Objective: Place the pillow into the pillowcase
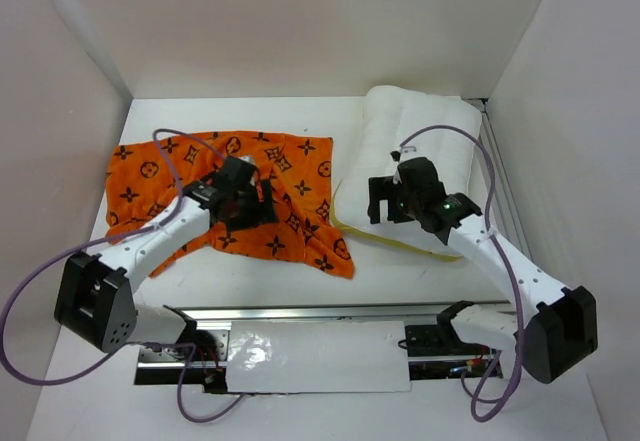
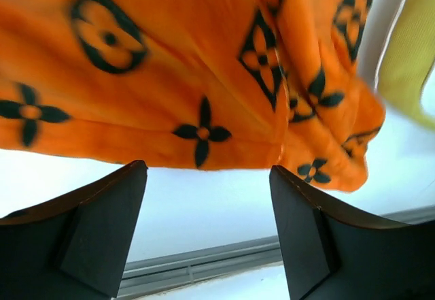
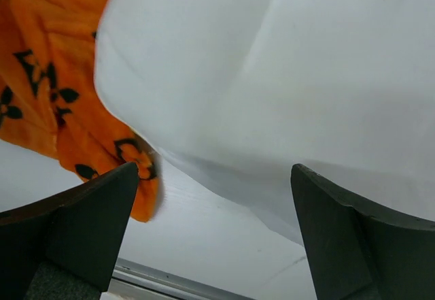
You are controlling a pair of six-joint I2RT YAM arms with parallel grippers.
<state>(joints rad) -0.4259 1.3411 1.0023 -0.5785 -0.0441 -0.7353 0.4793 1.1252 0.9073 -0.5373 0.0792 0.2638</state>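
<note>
The orange pillowcase [image 1: 280, 176] with dark brown motifs lies crumpled on the left half of the table. It fills the top of the left wrist view [image 2: 170, 69] and shows at the left of the right wrist view [image 3: 47, 89]. The white pillow [image 1: 415, 141] lies to its right, its pale yellow seam along the near edge. It fills the right wrist view [image 3: 285, 75]. My left gripper [image 1: 243, 199] hovers over the pillowcase's middle, open and empty [image 2: 207, 201]. My right gripper [image 1: 385, 199] hovers over the pillow's near left part, open and empty [image 3: 214, 205].
White walls [image 1: 60, 111] enclose the table on the left, back and right. A metal rail [image 1: 310, 313] runs along the near edge by the arm bases, with a white sheet [image 1: 315, 356] below it.
</note>
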